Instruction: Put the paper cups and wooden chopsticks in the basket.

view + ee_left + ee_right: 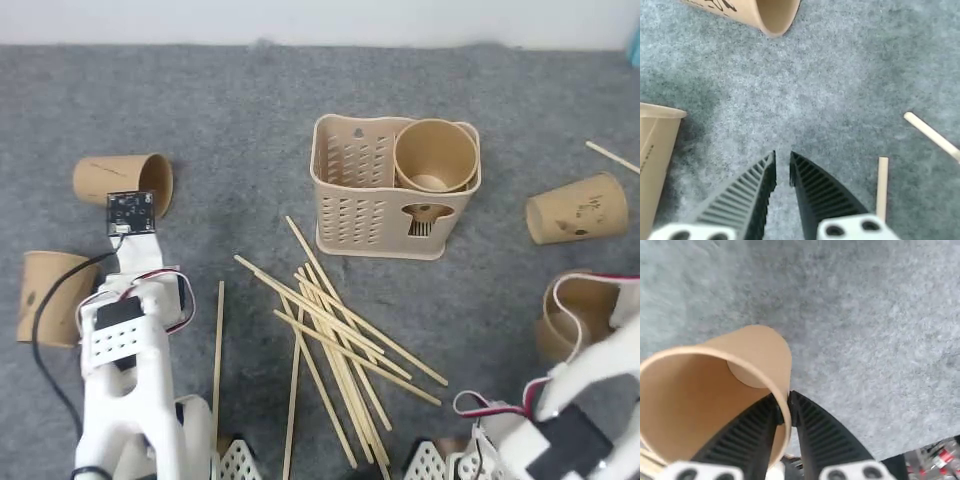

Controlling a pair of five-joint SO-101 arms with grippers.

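The right pincer [783,399] is clamped on the rim of a held cup [715,385], with one finger inside and one outside. Beyond it lies a far cup [578,208]. Well to its left stands the basket [350,210] with a cup inside [435,155], and loose sticks [340,345] lie in front of the basket. The left pincer [782,156] is all but closed on nothing above the tabletop [840,90]. A front cup [767,12] lies ahead of it, a side cup [655,160] just to its left and a lone stick [882,187] to its right.
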